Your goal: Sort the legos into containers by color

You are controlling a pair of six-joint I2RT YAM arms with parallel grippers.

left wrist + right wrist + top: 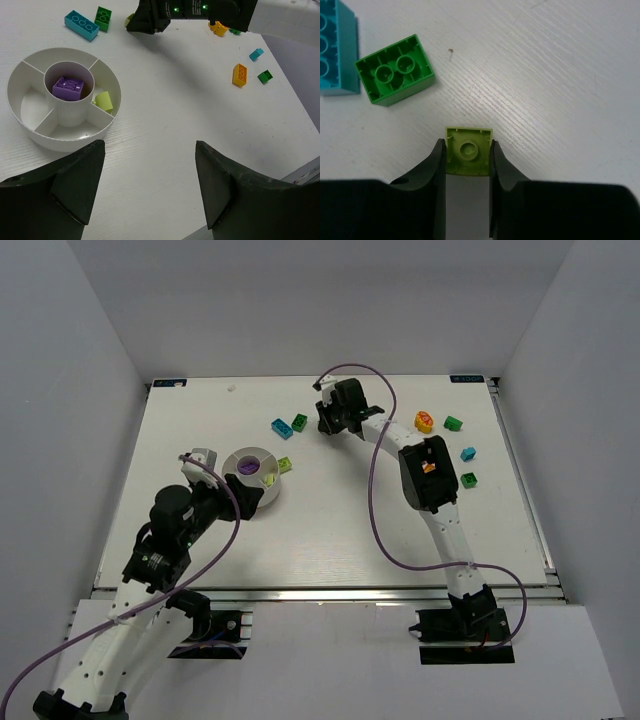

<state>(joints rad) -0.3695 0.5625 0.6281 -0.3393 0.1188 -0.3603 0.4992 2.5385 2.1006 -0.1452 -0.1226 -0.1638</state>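
The right pincer (pixel 466 146) is closed on a lime brick (pixel 468 159), one finger pressed to each side. The brick lies hollow side up, and its near edge is in plain sight between the fingers. Whether it rests on the bench (pixel 560 75) or hangs just above it cannot be told. Just beyond lie a green brick (pixel 395 76), also hollow side up, and a cyan brick (pixel 337 47) cut off at the left of the wrist view. From above, this pincer is hidden under its own wrist.

The left pincer (pixel 148 150) stands wide apart near the bowl (pixel 30 131), gripping nothing. A purple brick (pixel 68 87) sits in the bowl's centre cup, a second lime brick (pixel 103 100) in the wedge to its right. An orange brick (pixel 239 75) lies well apart on the bench. Farther off, a yellow piece (pixel 218 28) is half hidden beneath the right arm (pixel 280 15), its shape unclear.
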